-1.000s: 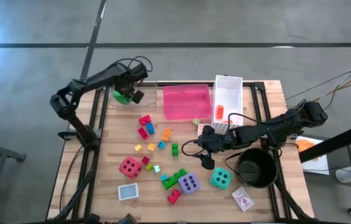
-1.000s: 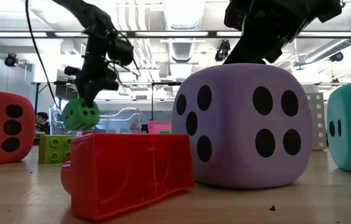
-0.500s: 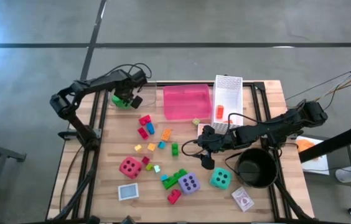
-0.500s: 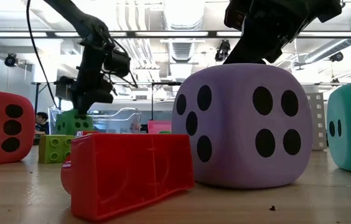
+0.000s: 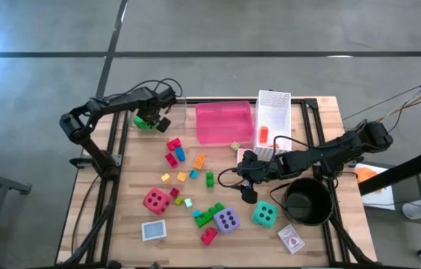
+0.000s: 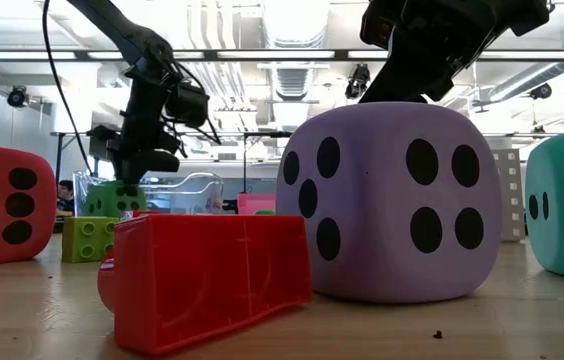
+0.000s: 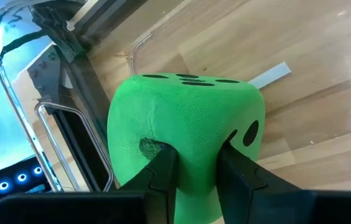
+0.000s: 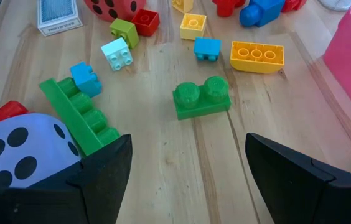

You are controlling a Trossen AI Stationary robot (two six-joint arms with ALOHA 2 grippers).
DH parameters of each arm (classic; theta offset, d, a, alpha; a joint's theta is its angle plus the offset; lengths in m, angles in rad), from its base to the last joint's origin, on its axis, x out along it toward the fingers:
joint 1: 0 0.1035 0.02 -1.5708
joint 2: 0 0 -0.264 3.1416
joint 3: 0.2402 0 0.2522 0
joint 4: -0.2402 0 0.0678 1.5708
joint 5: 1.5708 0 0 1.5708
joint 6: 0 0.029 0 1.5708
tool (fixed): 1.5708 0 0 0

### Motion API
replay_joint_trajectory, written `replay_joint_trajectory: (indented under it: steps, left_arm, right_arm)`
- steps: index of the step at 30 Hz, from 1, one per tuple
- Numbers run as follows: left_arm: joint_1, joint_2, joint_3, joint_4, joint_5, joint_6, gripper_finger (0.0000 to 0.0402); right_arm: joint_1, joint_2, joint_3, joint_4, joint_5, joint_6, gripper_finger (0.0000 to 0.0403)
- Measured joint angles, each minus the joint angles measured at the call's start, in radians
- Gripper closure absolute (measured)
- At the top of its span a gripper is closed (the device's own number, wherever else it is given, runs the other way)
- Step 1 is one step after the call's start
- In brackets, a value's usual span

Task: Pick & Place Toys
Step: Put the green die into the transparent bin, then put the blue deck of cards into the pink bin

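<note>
At the table's far left corner your left gripper (image 5: 153, 119) pinches the green die (image 7: 185, 134), its fingers (image 7: 163, 171) dug into the soft foam so the face dents between them. You see black pips on its top and side. It sits inside a clear container (image 7: 14, 74) whose curved rim stands close beside it, with the table's edge (image 5: 125, 119) just beyond. Your right gripper (image 5: 249, 179) hovers with fingers spread wide and empty over the table's middle, near a green brick (image 8: 201, 97) and the purple die (image 8: 20, 149); bare wood lies between them.
</note>
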Motion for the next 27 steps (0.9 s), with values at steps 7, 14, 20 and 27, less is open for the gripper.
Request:
replay_joint_trajectory:
  steps: [7,14,20,27]
  left_arm:
    - [-0.003,0.001,0.000,0.003,0.002,0.000,0.0203]
    - [-0.006,0.002,0.006,-0.003,0.008,0.000,0.0106]
    - [-0.023,0.000,0.049,-0.059,0.005,-0.001,0.0086]
    - [-0.059,-0.003,0.120,-0.119,0.001,0.000,0.0085]
  right_arm:
    - [0.000,0.000,0.000,0.000,0.000,0.000,0.0097]
    - [0.000,0.000,0.000,0.000,0.000,0.000,0.0097]
    - [0.000,0.000,0.000,0.000,0.000,0.000,0.0097]
    - [0.000,0.000,0.000,0.000,0.000,0.000,0.0097]
